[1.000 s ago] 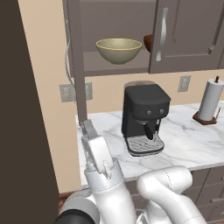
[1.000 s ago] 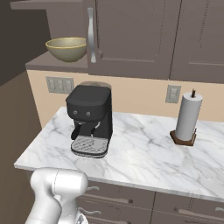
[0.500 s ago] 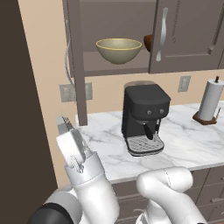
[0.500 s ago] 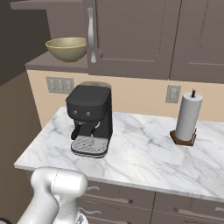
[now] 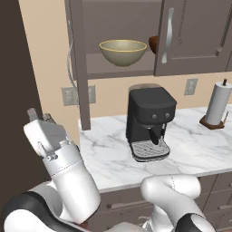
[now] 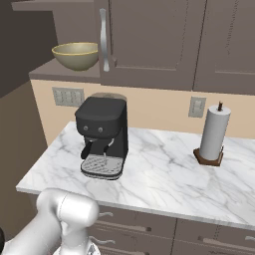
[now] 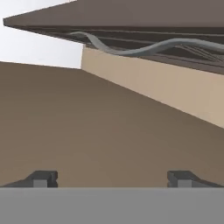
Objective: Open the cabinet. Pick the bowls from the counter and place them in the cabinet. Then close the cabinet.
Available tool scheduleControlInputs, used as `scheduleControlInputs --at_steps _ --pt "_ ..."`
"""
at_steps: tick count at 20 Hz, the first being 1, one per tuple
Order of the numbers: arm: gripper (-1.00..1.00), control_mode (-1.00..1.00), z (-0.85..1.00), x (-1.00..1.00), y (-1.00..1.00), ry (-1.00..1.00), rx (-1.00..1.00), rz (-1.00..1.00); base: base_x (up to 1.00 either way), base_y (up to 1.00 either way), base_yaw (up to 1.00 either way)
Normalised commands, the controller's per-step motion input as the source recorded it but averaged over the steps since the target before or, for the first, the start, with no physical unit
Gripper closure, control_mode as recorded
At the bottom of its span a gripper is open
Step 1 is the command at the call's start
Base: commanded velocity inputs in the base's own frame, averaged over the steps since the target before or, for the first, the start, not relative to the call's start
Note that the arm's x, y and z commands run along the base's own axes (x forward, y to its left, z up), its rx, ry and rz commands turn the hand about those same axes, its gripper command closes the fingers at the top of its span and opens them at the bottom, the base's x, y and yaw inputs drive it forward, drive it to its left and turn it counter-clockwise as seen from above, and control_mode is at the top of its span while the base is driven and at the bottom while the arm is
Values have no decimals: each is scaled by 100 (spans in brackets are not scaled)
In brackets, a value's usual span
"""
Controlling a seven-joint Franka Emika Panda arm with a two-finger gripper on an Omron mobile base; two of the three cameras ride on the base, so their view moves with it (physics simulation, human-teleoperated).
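Cabinet point(image 5: 190, 36), dark grey-brown, panelled, curved silver handles: left door point(image 5: 77, 63) swung open edge-on, right door shut. Pale olive-yellow round bowl point(image 5: 123, 51) sits on its shelf; glossy reddish-brown bowl point(image 5: 154, 44) beside it, half hidden by the right door. Black coffee machine point(image 5: 149, 122) stands below on white marble counter point(image 5: 199, 145). Gripper point(image 7: 112, 179) empty, fingers wide apart, low and left of the open door.
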Motion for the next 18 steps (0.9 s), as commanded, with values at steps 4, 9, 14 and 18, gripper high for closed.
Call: scheduleControlInputs --at_steps 4,9,14,18 --pt "-100 -100 0 -4 35 8 13 -22 0 0 0" --pt "-100 -100 -5 -49 6 1 39 -44 0 0 0" --pt "-100 -100 -13 -74 43 -6 24 -56 0 0 0" --pt "-100 -100 -8 -49 29 0 26 -64 0 0 0"
